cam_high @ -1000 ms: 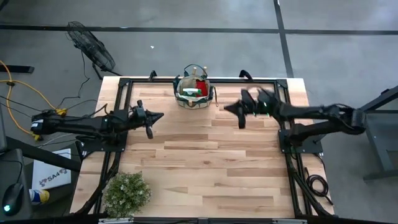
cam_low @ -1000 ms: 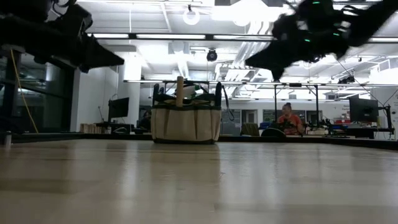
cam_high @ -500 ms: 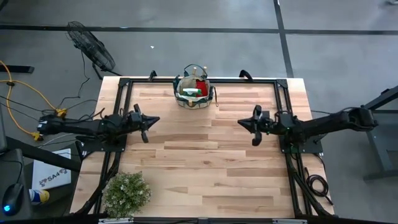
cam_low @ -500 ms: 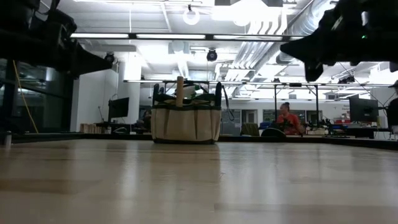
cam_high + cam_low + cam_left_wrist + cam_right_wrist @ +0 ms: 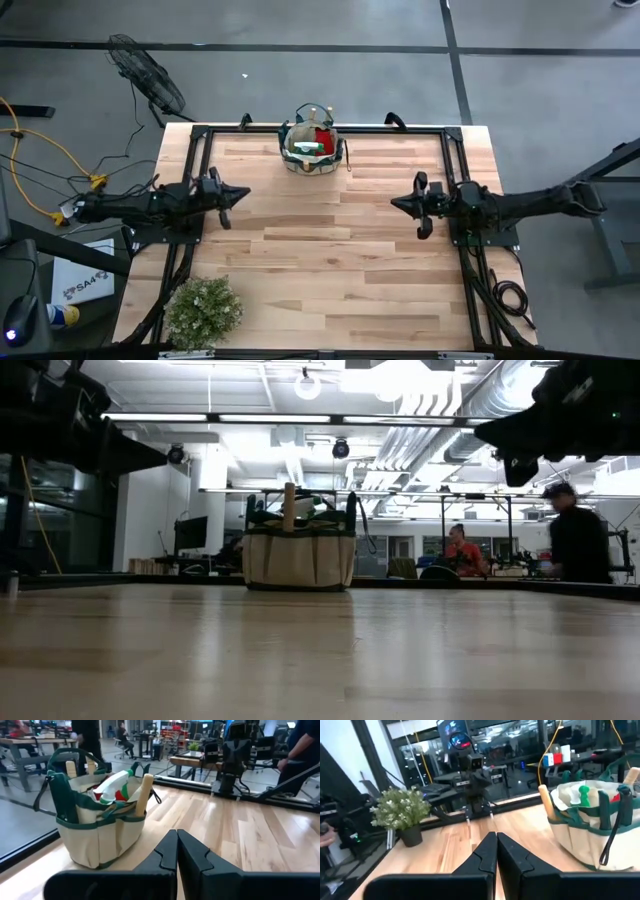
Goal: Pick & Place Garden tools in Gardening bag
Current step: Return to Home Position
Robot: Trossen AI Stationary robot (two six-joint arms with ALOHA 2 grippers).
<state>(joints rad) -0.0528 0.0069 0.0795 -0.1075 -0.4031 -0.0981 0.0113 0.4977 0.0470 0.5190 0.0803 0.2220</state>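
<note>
As tools (image 5: 320, 138) fill bag (image 5: 300, 565), grippers (image 5: 245, 192) (image 5: 394, 204) (closed) apart

Bag (image 5: 298, 160) w/ tools (image 5: 322, 137) @ table (image 5: 330, 270) edge

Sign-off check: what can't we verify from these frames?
- Tool count in the gardening bag: high view, too small.
- Tool heads: wrist views, bag wall hides them; only wooden handles and sprayer top show.
- Bag's far side: right wrist view, cut by the edge.
- Left hand, right hand: low view, dark silhouettes cut by the top edge.
</note>
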